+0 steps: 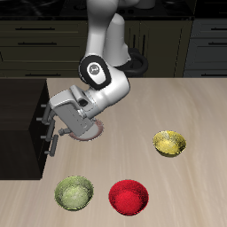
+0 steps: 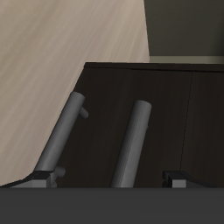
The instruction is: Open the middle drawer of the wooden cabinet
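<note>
Careful: your gripper (image 1: pixel 55 140) is spread open right at the wooden cabinet (image 1: pixel 19 124), holding nothing. Two handles sit close together, so you might grab beside the middle drawer (image 2: pixel 149 114).

Soft, even light falls from overhead on the pale table (image 1: pixel 177 106), with no glare. The arm drops no visible shadow beneath the gripper (image 1: pixel 55 135). The wooden cabinet (image 1: pixel 19 124) at nine o'clock stays nearly black, detail lost. Both renders are coarse and low-resolution; close up, the silver handles (image 2: pixel 133 144) look soft-edged.
</note>
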Controlling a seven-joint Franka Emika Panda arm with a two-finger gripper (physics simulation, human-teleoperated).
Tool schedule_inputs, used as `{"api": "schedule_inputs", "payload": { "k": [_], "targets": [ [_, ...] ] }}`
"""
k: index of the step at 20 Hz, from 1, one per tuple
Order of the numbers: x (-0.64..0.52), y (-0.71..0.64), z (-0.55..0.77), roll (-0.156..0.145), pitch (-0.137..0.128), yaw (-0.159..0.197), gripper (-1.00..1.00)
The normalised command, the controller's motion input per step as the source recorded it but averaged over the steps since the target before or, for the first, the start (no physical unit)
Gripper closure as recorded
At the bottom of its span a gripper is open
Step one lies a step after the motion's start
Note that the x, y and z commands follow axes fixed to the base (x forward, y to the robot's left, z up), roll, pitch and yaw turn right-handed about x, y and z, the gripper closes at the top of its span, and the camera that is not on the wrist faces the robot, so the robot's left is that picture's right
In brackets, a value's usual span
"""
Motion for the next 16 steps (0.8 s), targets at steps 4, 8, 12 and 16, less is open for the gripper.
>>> {"api": "schedule_inputs", "payload": {
  "k": [4, 8, 12, 16],
  "targets": [
    [0.06, -0.01, -0.42, -0.021, 0.033, 0.058, -1.00],
    [0.01, -0.15, -0.19, -0.030, 0.015, 0.014, -1.00],
    [0.00, -0.18, 0.06, -0.039, -0.041, 0.027, -1.00],
    [-0.12, -0.49, 0.05, -0.113, -0.094, 0.077, -1.00]
  ]
}}
